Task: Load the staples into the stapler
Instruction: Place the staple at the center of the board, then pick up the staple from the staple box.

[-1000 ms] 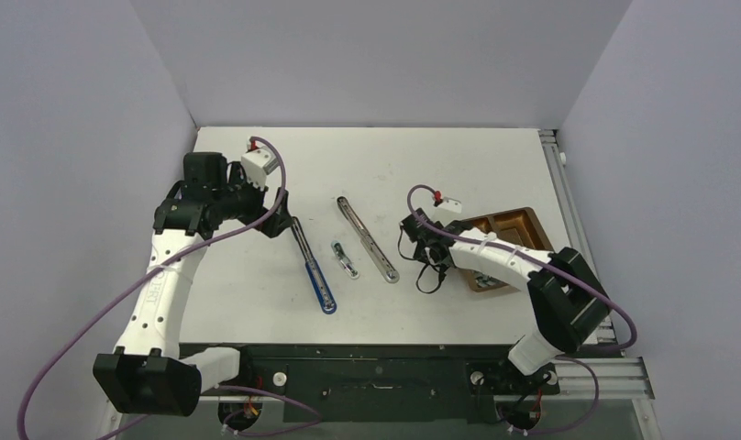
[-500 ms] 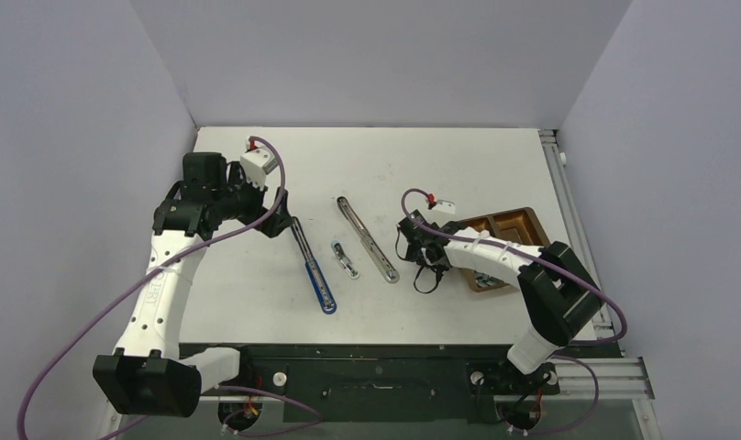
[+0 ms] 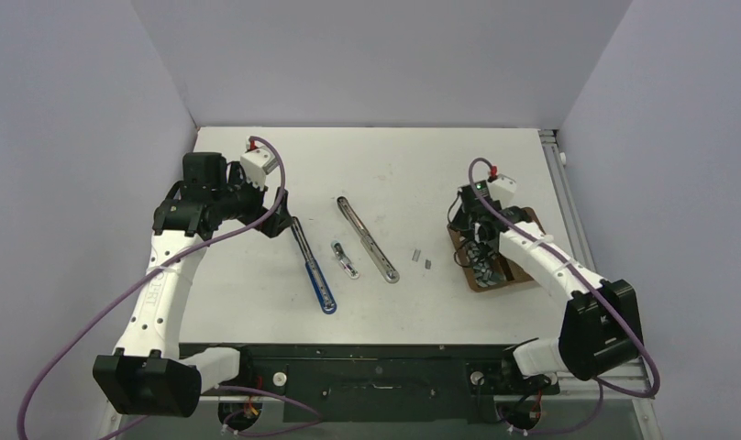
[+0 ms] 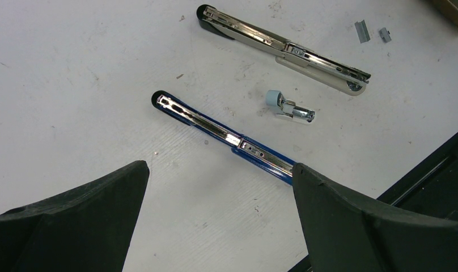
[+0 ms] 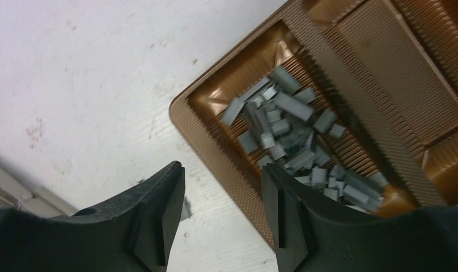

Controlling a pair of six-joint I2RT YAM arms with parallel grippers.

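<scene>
We see the left gripper (image 4: 218, 170) with its fingers spread wide and nothing between them. It hangs over the far end of the blue stapler (image 4: 227, 136), which lies opened flat on the white table (image 3: 257, 302), left of centre. Just right of it sits a small chrome piece with a pale blue-grey cap (image 4: 288, 107), and right of that the chrome stapler (image 4: 283, 46), also opened flat.

The right gripper (image 5: 222, 170) is parted too, with a narrower gap and nothing pinched. It is poised above the left edge of the brown tray (image 5: 184, 113) at the table's right side. Most of the staples (image 5: 289, 130) lie heaped in one compartment of that tray, at its near end in the top view. Two loose staple strips (image 4: 361, 31) rest on the table between the chrome stapler and the tray, close together.
</scene>
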